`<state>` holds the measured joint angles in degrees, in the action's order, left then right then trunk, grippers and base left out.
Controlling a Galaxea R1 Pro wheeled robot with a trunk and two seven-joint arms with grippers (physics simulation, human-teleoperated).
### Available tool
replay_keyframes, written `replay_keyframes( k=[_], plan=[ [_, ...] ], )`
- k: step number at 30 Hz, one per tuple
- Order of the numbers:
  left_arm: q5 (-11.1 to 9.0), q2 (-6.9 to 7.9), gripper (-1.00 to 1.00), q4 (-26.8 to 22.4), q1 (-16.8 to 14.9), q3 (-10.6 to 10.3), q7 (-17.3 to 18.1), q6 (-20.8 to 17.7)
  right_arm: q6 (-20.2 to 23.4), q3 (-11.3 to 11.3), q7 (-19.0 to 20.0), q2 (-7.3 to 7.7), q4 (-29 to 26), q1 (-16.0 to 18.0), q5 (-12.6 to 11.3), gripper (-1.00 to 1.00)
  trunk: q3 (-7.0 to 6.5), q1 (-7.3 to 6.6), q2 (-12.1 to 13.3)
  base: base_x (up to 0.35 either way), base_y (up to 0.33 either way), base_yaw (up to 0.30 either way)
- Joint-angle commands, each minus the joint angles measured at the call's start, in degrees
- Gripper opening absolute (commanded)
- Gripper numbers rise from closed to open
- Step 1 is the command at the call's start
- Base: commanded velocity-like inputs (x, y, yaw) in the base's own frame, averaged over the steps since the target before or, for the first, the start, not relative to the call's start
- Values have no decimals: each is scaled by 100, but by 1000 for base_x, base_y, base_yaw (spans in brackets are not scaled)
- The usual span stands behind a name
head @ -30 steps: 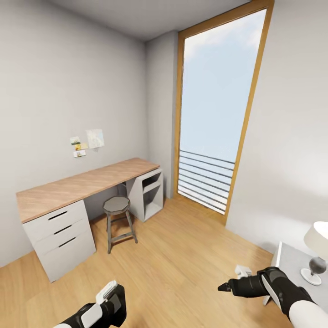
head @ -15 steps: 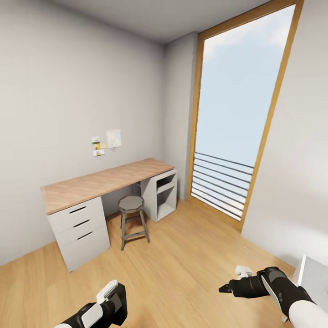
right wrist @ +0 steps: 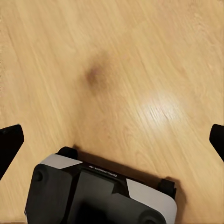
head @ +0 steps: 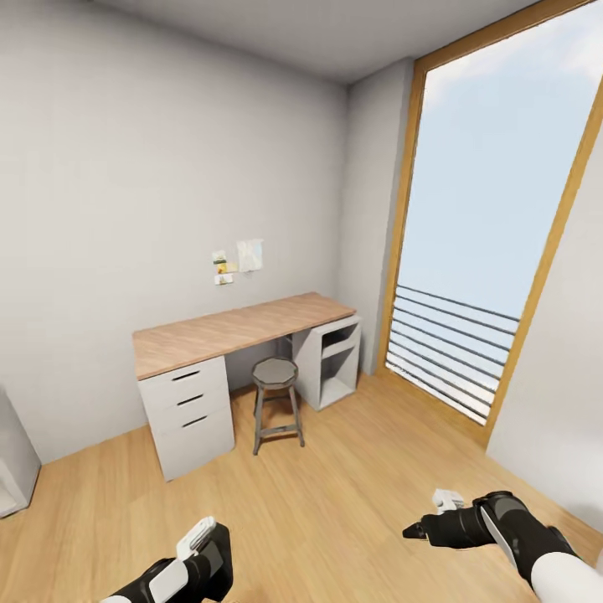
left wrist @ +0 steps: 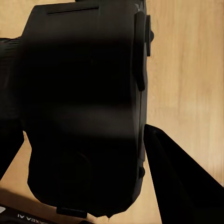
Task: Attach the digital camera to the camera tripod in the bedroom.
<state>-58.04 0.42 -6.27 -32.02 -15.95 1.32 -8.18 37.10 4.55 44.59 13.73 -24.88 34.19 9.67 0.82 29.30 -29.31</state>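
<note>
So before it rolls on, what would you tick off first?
1. Digital camera held in the left gripper: ok, it sits between the fingers.
2. Right gripper free: ok, open above the wood floor.
3. In the bedroom: ok, this room has a bedside table with a lamp.
4. Camera tripod located: cannot tell.

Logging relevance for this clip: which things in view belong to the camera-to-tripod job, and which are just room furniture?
Job:
- digital camera, black body held in the left gripper
- right gripper, open and holding nothing

Just there:
- wooden-topped desk with drawers
- round stool
- notes on the wall
- tall window with railing
</note>
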Motion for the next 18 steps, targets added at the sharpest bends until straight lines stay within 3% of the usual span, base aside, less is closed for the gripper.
replay_keyframes(
  k=[1, 18],
  plan=[
    [-44, 2, -100, 2, -6, -43, 18, -16, 26, 47, 48, -3, -9, 1, 60, 100, 5, 3, -8, 0, 0, 297],
    [-41, -14, -100, -5, -6, -40, 18, -33, 15, 55, 44, -2, -8, 3, 47, 100, -49, 3, -8, 0, 0, 297]
  ],
)
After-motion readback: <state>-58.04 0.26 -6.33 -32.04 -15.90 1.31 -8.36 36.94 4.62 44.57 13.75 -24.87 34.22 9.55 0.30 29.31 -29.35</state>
